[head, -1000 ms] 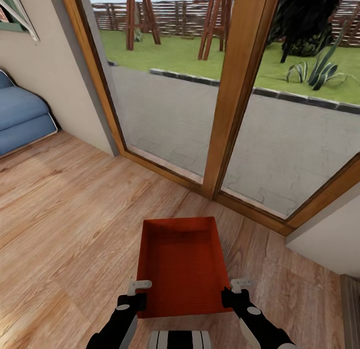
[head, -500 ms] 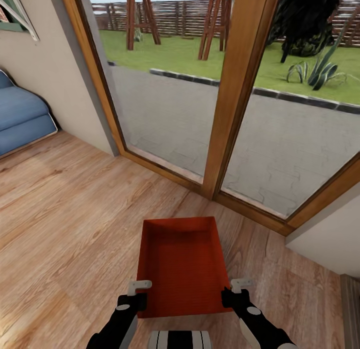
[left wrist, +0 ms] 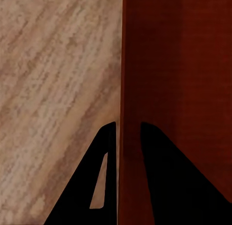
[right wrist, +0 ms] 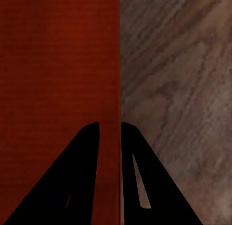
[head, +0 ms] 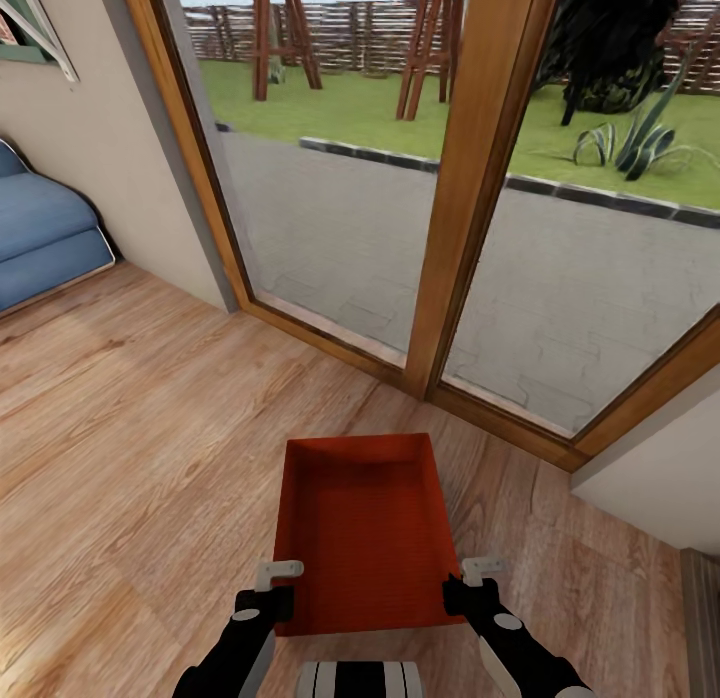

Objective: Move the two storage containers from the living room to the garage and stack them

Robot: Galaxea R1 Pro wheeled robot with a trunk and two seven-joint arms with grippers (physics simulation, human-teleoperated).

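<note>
Rust-red storage container [head: 362, 533], both grippers [head: 279, 576] [head: 483, 568] and view unchanged.

Head view: looking forward and down from above both arms, taking in the wood-plank floor [head: 130, 418], the glass doors [head: 450, 178] and the storage container [head: 360, 528] close below. Left wrist view: looking along the left end effector [left wrist: 128, 133] at very close range, straddling the container's wall [left wrist: 129, 65]. Right wrist view: looking along the right end effector [right wrist: 110, 131], equally near, straddling the opposite wall [right wrist: 118, 56]. Sharing across all three views: container and surrounding floor.
</note>
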